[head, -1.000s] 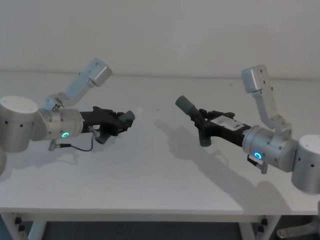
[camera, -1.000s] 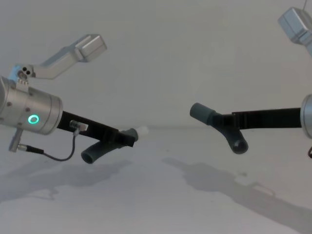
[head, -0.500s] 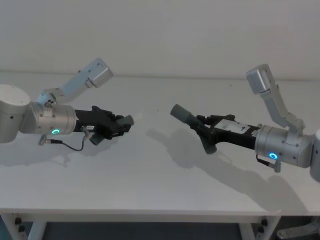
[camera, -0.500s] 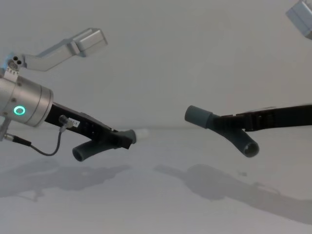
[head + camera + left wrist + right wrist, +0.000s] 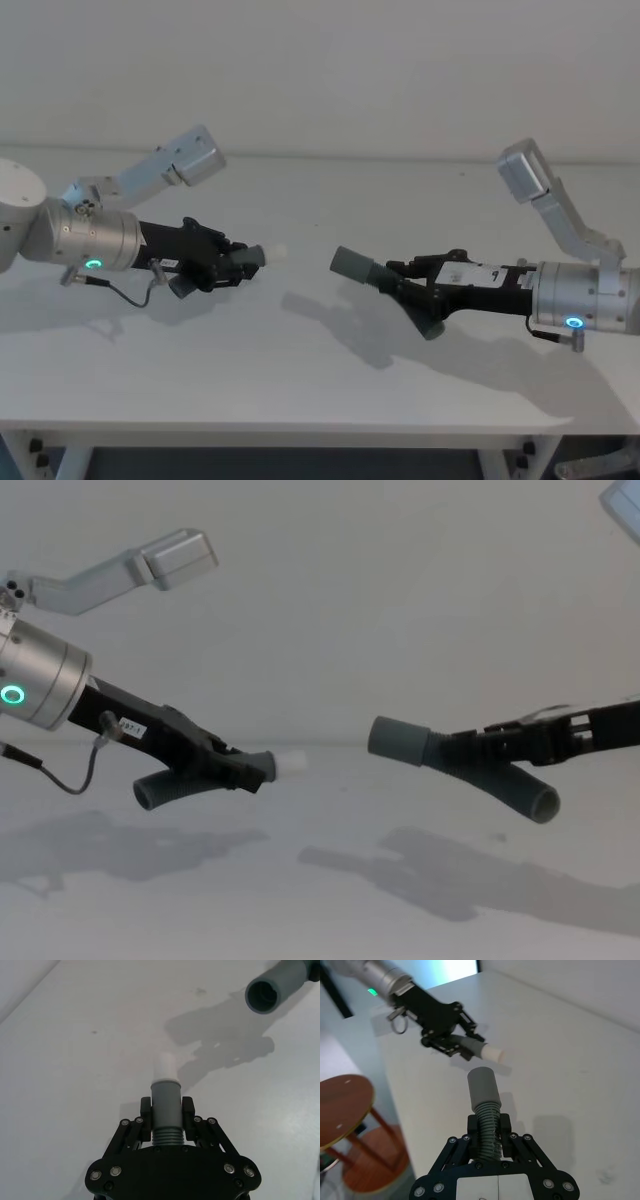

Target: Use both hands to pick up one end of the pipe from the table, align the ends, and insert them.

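Note:
Both pieces of the pipe are held above the white table (image 5: 300, 370). My left gripper (image 5: 235, 265) is shut on one ribbed hose piece (image 5: 160, 788), just behind its grey cuff (image 5: 166, 1105). The narrow whitish tip (image 5: 165, 1067) points toward the right. My right gripper (image 5: 405, 283) is shut on the other hose piece (image 5: 525, 792) at its ribs. That piece's wider plain cuff (image 5: 482, 1085) points left, and its open mouth (image 5: 270, 990) faces the tip. A gap about a hand wide separates the whitish tip (image 5: 293, 761) from the wide cuff (image 5: 398, 740), which sits slightly higher.
Shadows of both arms lie on the table beneath them. The table's front edge (image 5: 300, 428) runs across the near side. A round wooden stool (image 5: 342, 1110) stands on the floor beside the table. A plain wall rises behind.
Both arms have come lower and the two ends have drawn nearer each other. The right hose piece now lies flatter, with its cuff farther left.

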